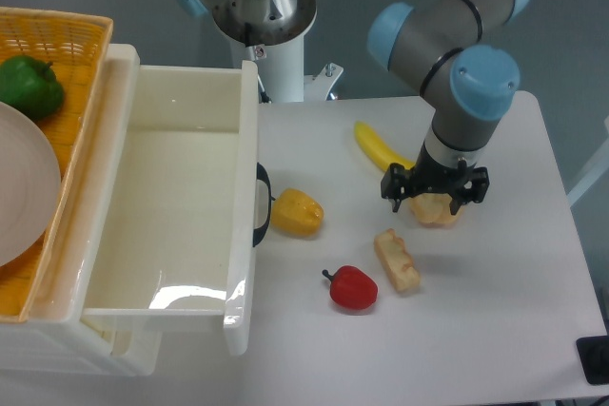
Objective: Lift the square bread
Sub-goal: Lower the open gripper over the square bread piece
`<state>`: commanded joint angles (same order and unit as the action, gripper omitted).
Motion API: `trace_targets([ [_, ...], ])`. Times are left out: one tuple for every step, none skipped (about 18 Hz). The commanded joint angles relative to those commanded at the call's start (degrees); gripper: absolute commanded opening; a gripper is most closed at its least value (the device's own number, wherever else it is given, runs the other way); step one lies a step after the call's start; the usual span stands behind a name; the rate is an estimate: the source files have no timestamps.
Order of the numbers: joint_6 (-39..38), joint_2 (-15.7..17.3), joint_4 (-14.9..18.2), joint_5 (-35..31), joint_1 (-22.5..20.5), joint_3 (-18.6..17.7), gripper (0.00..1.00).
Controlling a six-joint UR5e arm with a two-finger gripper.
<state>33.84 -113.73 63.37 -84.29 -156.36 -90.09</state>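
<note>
The square bread (397,260) is a pale-tan oblong block with a lumpy browned top. It lies on the white table (514,311), just right of the red pepper (353,287). My gripper (435,201) points down, up and to the right of the square bread and apart from it. Its black fingers (397,187) are spread wide. A rounded golden bread piece (436,212) sits between and below them. I cannot tell if the fingers touch that piece.
A yellow banana (378,146) lies behind the gripper. A yellow pepper (296,213) sits by the large white tub (181,225) at left. A woven basket (71,92) at far left holds a green pepper (29,86) and a plate (19,187).
</note>
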Motion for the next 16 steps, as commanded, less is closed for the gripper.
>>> trace_targets([
  [0.1, -0.1, 0.0, 0.0, 0.1, -0.1, 1.00],
  [-0.2, -0.5, -0.1, 0.0, 0.0, 0.0, 1.00],
  [-0.3, -1.1, -0.2, 0.0, 0.1, 0.0, 1.00],
  [-0.4, -1.7, -0.4, 0.0, 0.1, 0.0, 1.00],
  [-0.4, -2.1, -0.4, 0.0, 0.2, -0.1, 1.00],
  [-1.3, -2.4, -0.5, 0.1, 0.3, -0.4, 1.00],
  [-3.2, -3.1, -0.5, 0.2, 0.6, -0.6, 1.00],
  [-4.4, -3.8, -0.7, 0.3, 0.8, -0.4, 1.00],
  [-4.7, -4.4, -1.1, 0.3, 1.1, 0.2, 1.00],
  [-4.8, -4.7, -1.2, 0.3, 1.6, 0.2, 1.00],
  [-4.8, -5.1, -1.2, 0.3, 2.1, 0.2, 1.00],
  [-4.8, -5.5, -1.3, 0.3, 2.4, 0.3, 1.00],
  [-4.8, -5.7, -1.3, 0.3, 2.5, 0.6, 1.00],
  [-4.8, -6.1, -1.3, 0.3, 3.1, 0.9, 1.00],
  [-4.8, -6.4, -1.3, 0.3, 3.7, 1.0, 1.00],
  [-4.8, -6.8, -1.3, 0.3, 4.0, 1.0, 1.00],
])
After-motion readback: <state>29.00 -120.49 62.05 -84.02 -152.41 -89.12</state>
